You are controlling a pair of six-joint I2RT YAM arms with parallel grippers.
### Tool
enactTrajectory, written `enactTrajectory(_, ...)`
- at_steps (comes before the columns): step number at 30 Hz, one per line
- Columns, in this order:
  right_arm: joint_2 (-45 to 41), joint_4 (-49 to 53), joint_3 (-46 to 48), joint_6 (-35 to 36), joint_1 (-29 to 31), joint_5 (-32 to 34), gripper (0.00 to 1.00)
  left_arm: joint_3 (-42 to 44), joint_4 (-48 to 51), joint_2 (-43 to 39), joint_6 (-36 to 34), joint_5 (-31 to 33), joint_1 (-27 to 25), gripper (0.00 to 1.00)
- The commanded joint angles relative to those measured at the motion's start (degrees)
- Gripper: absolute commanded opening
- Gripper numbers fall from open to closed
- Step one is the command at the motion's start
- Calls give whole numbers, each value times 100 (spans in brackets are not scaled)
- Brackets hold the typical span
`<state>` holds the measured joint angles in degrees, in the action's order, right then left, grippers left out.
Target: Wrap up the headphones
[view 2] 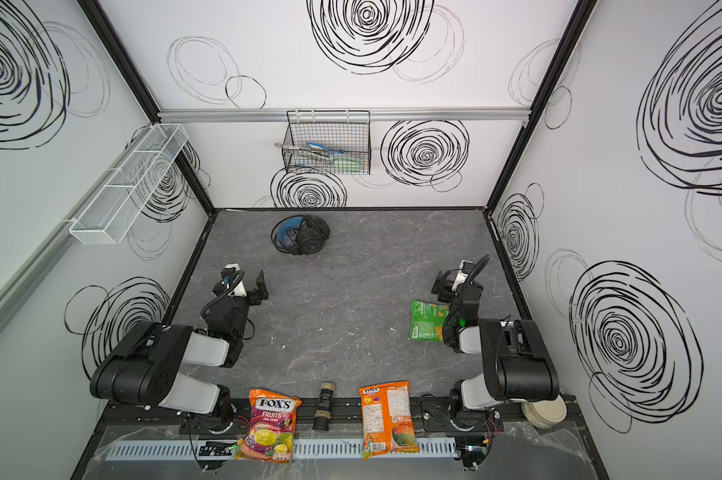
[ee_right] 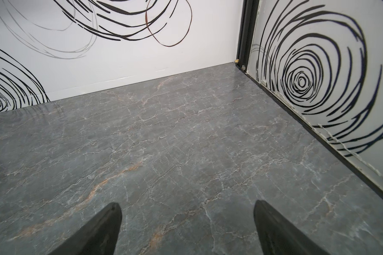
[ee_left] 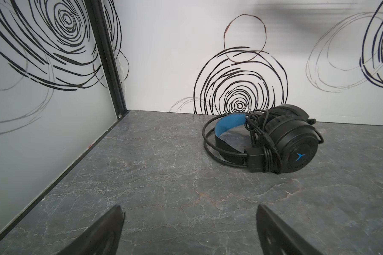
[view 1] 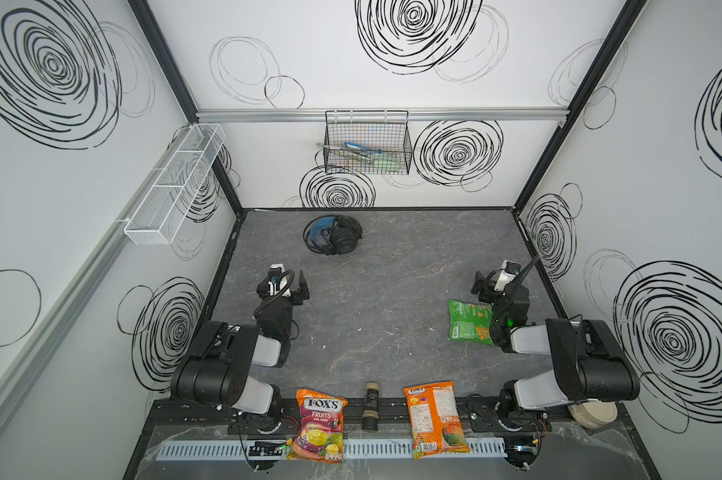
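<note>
Headphones: one set, on its side on the table, near the back wall, left of the middle in both top views
Earcups: two, close together, one behind the other in the left wrist view
Cable: one, looks gathered in loops where headband meets earcups; no loose length seen trailing over the table
Blue strap: one, inside the thin black headband
Left gripper: jaws wide, nothing between them, hovers over bare table, well apart from the headphones
Right gripper: jaws wide, empty, over bare table near the right wall, farther from the headphones
Done, by judgement: wrapping looks finished or nearly so — cable bundled on the headset, neither gripper touching it
Left, by judgement: little or nothing; at most a tuck of the plug end, not made out here
Snack bags: three — green one beside the right arm, Fox's bag and orange bag at the front edge
Small dark cylinder: one, between the two front bags
Wall baskets: two, white mesh on the left wall, black wire on the back wall with a few items inside
Pale round stack: one, front right corner, partly hidden by the right arm
</note>
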<state>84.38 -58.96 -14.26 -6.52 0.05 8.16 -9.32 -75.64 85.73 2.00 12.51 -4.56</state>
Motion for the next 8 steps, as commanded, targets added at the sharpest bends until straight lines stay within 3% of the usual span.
enactTrajectory(1,-42,-391,0,37,22,74,97,-36,-531,14,-60,85,-19,96)
enactTrajectory(8,-40,-397,2,29,13,47,97,-48,-504,18,-55,67,-19,96)
